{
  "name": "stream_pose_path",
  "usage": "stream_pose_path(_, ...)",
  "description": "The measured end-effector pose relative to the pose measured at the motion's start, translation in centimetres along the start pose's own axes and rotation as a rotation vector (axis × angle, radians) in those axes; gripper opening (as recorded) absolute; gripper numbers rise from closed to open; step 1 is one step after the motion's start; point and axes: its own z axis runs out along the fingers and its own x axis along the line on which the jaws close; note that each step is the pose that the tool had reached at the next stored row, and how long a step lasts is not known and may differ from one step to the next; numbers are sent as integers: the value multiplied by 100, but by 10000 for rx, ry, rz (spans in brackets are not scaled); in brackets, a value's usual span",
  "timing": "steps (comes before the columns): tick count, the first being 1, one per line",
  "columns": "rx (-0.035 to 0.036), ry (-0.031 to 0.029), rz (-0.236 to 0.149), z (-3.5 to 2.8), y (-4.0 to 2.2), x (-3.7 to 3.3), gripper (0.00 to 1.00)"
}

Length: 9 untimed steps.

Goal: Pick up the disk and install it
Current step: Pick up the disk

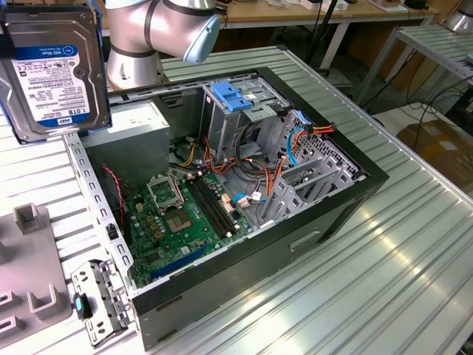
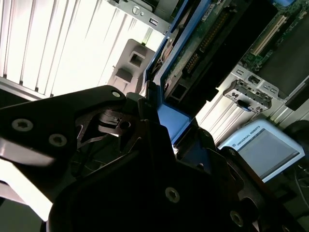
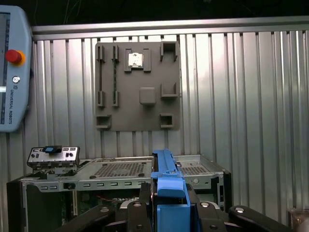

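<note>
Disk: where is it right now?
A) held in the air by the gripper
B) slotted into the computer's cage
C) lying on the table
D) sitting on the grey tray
A: in the exterior view the disk hangs raised, not inside the open case, and in the first wrist view the gripper clamps its blue rail.

Gripper clamped on disk. Disk seen edge-on, blue rail toward camera, upright between black fingers, one finger against each side.
Just beyond fingers: open computer case, perforated grey metal along its rim.
Small grey bracket with blue tab just beside case, off to one side of fingers.
Farther beyond fingers: ribbed metal table. Grey fixture plate flat on it, small square chip in one pocket.
Pendant with red button on bracket's side, well apart from fingers.
</note>
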Motion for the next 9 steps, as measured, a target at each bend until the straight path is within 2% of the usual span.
stream_pose_path(9, 1, -1, 0, -1, -217, 0, 37)
